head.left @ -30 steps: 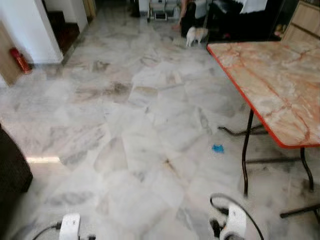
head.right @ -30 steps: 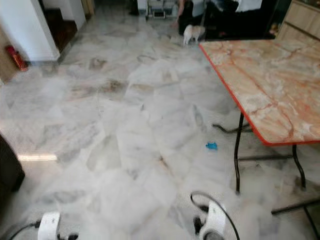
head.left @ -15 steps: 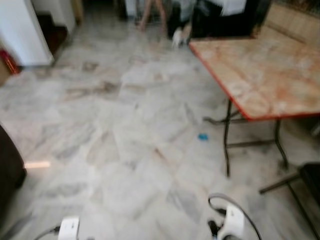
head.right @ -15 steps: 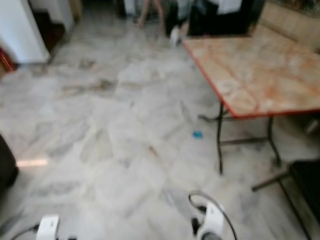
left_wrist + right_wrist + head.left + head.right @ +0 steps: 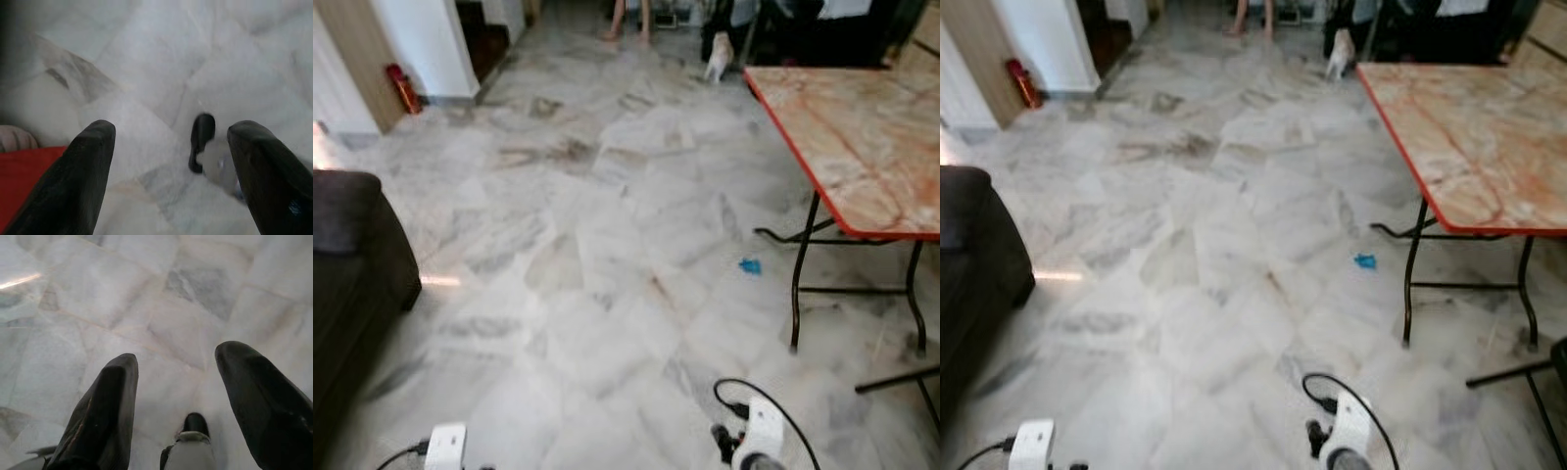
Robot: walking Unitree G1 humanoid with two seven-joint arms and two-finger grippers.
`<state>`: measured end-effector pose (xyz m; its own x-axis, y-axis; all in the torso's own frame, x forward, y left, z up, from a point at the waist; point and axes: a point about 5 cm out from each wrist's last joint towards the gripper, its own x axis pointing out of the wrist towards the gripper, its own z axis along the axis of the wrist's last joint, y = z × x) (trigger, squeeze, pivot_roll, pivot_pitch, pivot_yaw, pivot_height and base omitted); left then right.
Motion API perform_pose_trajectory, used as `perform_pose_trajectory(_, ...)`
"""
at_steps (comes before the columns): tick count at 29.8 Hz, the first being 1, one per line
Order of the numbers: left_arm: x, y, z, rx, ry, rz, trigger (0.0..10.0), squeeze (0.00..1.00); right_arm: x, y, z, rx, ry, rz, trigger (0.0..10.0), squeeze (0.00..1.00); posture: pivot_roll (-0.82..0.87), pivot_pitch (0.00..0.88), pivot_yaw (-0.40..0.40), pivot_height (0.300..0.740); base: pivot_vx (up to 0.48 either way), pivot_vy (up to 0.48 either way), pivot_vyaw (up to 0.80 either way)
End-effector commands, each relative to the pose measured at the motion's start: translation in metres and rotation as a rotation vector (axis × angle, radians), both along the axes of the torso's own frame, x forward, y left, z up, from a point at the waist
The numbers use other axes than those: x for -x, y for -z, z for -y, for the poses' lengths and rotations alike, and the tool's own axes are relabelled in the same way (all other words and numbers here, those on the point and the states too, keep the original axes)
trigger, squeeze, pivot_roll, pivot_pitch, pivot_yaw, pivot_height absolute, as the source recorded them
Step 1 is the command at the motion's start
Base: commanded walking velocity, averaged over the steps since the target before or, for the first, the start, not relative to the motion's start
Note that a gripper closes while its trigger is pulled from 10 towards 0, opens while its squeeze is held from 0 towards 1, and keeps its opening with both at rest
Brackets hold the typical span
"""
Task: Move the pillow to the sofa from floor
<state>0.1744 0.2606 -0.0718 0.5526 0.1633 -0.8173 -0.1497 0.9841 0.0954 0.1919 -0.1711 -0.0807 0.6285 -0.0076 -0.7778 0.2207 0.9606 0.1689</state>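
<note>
A dark sofa (image 5: 352,264) stands at the left edge of the marble floor (image 5: 607,245), with one arm and part of its seat in sight. Both arms hang low over the floor. In the left wrist view my left gripper (image 5: 171,132) is open above bare tiles, with nothing between its fingers. A red cloth-like patch (image 5: 24,171) lies at that view's edge; I cannot tell what it is. My right gripper (image 5: 178,357) is open too, over bare tiles. In the eye views my white left wrist (image 5: 447,446) and right wrist (image 5: 759,441) sit at the bottom.
A folding table (image 5: 862,137) with an orange marbled top and black legs (image 5: 800,284) stands on the right. A small blue scrap (image 5: 749,265) lies near it. Far back are a red fire extinguisher (image 5: 403,88), a small white animal (image 5: 717,54) and a person's legs (image 5: 628,18).
The camera has swung left, so more of the sofa now shows at the left. Both arms hang as before.
</note>
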Motion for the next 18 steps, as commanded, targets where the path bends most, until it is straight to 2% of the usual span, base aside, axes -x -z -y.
perform_pose_trajectory(1,0.0065,0.0035,0.0009,-0.010,0.017,-0.033,10.0,0.00,0.0027,0.0008,0.0053,0.013,0.006,-0.007,10.0,0.00,-0.06,0.000,-0.020,0.740,0.000,0.000,0.80)
perform_pose_trajectory(18,0.0049,0.0033,0.0020,-0.013,0.021,-0.036,10.0,0.00,0.0006,-0.0002,0.0062,0.014,-0.016,-0.006,10.0,0.00,-0.05,0.000,-0.027,0.740,0.000,0.000,0.80)
